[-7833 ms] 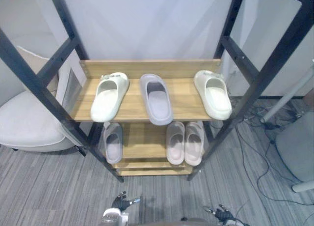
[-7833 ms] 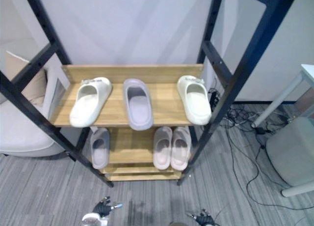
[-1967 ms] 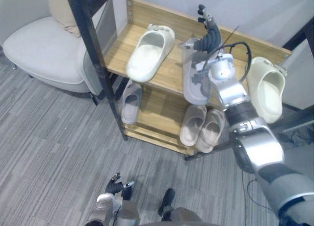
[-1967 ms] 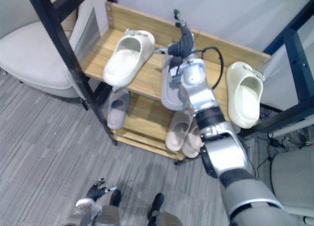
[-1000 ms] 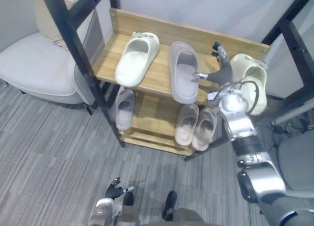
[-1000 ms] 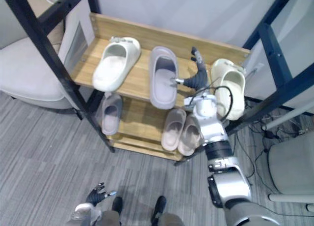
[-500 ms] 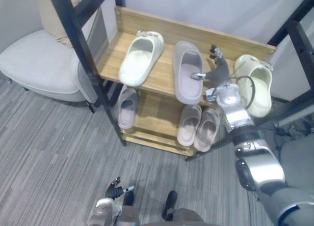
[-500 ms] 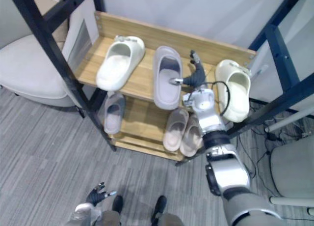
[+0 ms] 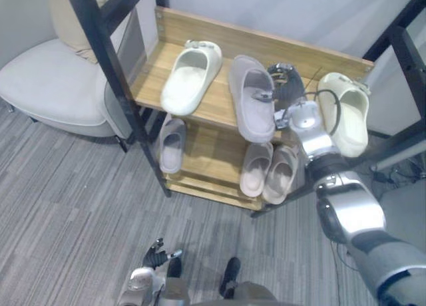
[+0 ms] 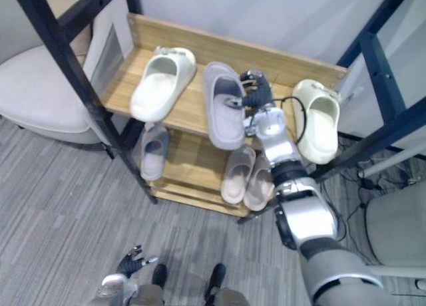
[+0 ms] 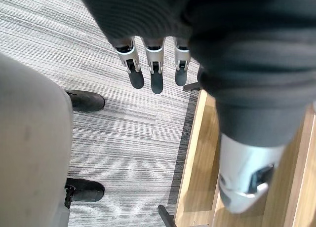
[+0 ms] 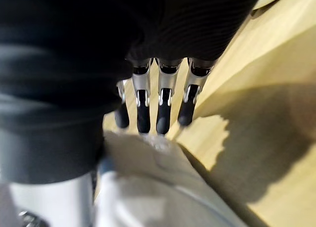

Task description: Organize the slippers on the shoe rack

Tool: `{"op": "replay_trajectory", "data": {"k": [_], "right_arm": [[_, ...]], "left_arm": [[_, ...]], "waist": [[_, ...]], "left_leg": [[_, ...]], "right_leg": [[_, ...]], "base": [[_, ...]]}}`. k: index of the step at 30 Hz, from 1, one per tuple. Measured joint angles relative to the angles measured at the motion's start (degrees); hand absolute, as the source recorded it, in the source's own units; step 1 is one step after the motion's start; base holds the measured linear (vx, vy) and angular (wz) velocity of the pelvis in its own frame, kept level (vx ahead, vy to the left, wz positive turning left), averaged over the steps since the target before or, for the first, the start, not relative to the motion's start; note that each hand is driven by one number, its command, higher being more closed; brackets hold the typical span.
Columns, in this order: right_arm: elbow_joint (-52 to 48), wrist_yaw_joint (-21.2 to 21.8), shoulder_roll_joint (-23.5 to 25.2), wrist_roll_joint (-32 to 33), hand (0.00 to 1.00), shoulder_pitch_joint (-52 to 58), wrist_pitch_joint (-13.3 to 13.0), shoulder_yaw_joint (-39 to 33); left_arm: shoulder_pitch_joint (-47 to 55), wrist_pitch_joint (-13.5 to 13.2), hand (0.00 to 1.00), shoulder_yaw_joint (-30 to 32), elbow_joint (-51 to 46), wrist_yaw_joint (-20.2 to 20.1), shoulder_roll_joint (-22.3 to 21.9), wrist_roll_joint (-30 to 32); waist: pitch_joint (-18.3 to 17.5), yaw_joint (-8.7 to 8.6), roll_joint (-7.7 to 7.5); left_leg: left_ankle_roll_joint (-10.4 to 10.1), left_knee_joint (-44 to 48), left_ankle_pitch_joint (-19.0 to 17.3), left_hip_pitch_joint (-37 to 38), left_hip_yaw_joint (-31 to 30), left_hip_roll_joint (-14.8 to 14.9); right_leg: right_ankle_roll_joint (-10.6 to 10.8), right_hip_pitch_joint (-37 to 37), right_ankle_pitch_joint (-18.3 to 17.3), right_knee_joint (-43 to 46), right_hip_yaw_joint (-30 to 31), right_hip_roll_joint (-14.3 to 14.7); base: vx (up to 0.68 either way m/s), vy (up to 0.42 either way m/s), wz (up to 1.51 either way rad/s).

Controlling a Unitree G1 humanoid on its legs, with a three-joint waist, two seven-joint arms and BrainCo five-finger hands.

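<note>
The wooden shoe rack (image 9: 219,96) carries three slippers on its top shelf: a white one (image 9: 191,76) at the left, a grey one (image 9: 251,106) in the middle and a white one (image 9: 346,113) at the right. My right hand (image 9: 287,86) is at the grey slipper's right side, fingers curled against its outer side and thumb on its insole; the right wrist view shows the fingers (image 12: 165,101) beside the slipper (image 12: 163,187). On the lower shelf lie a grey slipper (image 9: 172,145) and a pinkish pair (image 9: 266,173). My left hand (image 9: 154,256) hangs open low over the floor.
Black slanted frame posts (image 9: 110,73) cross in front of the rack's left side and stand at its right (image 9: 399,26). A pale armchair (image 9: 53,80) is at the left. A grey seat (image 10: 399,226) and loose cables (image 10: 346,206) lie at the right.
My right hand has moved onto the grey slipper and its fingers have curled in at its outer side. The slipper's far end has swung slightly left. The left hand has moved a little.
</note>
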Motion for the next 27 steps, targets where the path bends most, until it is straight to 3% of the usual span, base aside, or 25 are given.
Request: {"op": "replay_trajectory", "data": {"k": [8, 19, 27], "right_arm": [[-3.48, 0.44, -0.21, 0.13, 1.00, 1.96, -0.29, 0.03], [-25.04, 1.02, -0.72, 0.55, 1.00, 18.35, -0.93, 0.02], [-43.32, 2.56, 0.72, 4.27, 1.00, 30.21, -4.93, 0.55]], "left_arm": [[0.00, 0.04, 0.00, 0.03, 0.11, 0.01, 0.10, 0.03], [0.09, 0.11, 0.00, 0.19, 0.59, -0.09, 0.16, 0.54], [0.18, 0.91, 0.00, 0.16, 0.95, -0.86, 0.12, 2.50]], "waist": [[0.15, -0.34, -0.16], [0.13, -2.40, -0.15], [-0.11, -3.68, 0.17]], "left_leg": [[0.06, -0.59, 0.11, 0.69, 0.51, -0.03], [0.15, -0.37, 0.02, 1.74, 0.98, -0.13], [0.19, 0.80, -0.33, 2.40, 1.15, -0.02]], "right_leg": [[0.02, 0.12, -0.02, 0.01, 0.30, -0.03], [0.21, 1.19, -0.01, 0.01, 0.66, -0.25], [0.31, 2.37, 0.05, 0.01, 0.84, -0.18]], "base": [[0.00, 0.005, -0.03], [-0.01, 0.003, -0.02], [-0.01, 0.001, -0.01]]}}
